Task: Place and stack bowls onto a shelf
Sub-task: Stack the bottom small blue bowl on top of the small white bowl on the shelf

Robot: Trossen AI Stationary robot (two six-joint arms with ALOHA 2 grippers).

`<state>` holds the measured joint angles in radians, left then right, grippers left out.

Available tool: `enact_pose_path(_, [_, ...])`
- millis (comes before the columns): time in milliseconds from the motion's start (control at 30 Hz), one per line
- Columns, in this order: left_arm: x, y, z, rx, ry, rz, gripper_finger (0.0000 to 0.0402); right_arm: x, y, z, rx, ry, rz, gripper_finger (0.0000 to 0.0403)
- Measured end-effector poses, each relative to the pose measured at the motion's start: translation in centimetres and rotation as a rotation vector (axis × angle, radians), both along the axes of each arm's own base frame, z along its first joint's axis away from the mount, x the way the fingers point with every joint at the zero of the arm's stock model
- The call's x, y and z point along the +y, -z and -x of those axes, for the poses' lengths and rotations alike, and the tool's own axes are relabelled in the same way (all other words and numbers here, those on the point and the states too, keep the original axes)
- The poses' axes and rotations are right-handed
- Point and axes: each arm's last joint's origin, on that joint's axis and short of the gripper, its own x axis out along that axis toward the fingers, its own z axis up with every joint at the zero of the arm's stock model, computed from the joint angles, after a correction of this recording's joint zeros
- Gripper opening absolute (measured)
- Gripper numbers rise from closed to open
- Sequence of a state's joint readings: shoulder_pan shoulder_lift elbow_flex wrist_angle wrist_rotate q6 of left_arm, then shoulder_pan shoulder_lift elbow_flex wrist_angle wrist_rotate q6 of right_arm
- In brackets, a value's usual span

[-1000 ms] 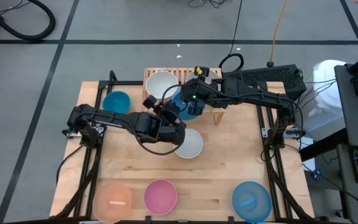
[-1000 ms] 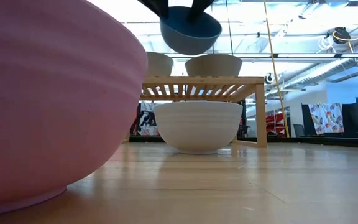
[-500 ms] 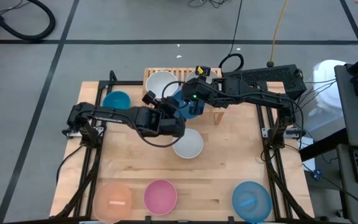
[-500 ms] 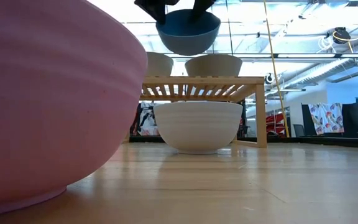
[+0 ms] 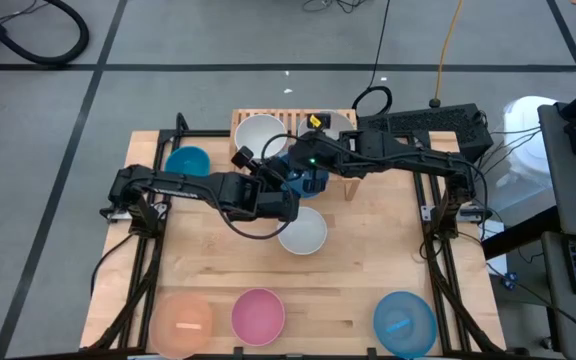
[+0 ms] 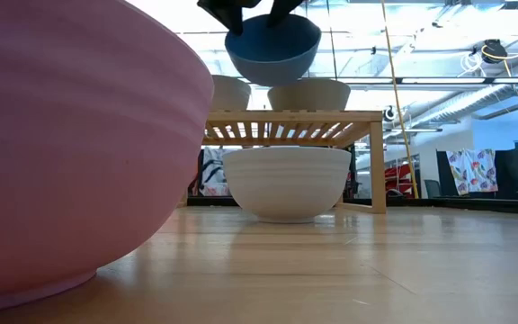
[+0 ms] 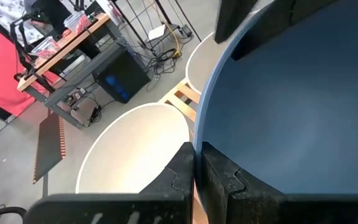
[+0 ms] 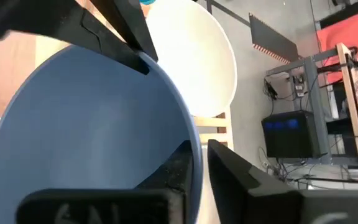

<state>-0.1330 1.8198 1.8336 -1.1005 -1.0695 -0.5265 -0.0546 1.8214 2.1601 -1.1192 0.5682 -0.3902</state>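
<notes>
Tabletop: eight bowls, one shelf.

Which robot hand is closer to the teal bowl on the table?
Left. The left gripper sits beside the shelf, pinching the blue bowl, a short way from the teal bowl. The right gripper is letting go of that blue bowl's far rim, farther from the teal one.
</notes>
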Motion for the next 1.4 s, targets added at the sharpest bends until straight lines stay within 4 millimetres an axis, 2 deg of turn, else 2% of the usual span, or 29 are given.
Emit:
enact_pose_path(267, [-0.1,0.0,0.0,0.007,0.006,-0.008,0.0012,0.9,-0.2,-0.2,-0.003,-0.035,0.044,0.0106])
enact_pose_path(567, [-0.4,0.0,0.1,0.007,0.013,-0.007,0.0012,1.0,-0.3,-0.3,0.017,-0.067,0.078,0.0143])
enact_pose_path(800, [-0.4,-0.9,0.7,-0.022,0.015,-0.004,0.0012,1.2,-0.9,-0.3,-0.009,-0.066,0.128,0.0148])
enact_pose_path(933, [-0.3,-1.5,1.0,-0.037,0.016,-0.013,0.0012,1.7,-2.0,0.2,-0.062,-0.07,0.168,0.0149])
enact_pose_path(1167, [-0.6,-1.5,0.9,-0.035,0.028,-0.007,0.0012,2.6,-3.8,1.5,-0.133,-0.091,0.184,0.0149])
enact_pose_path(1267, [-0.9,-0.8,0.7,0.007,0.055,0.014,0.0012,2.8,-4.9,2.2,-0.186,-0.079,0.195,0.0149])
enact_pose_path(1400, [-1.0,-1.2,0.9,-0.011,0.051,0.005,0.0012,3.3,-5.5,2.7,-0.221,-0.091,0.192,0.0149])
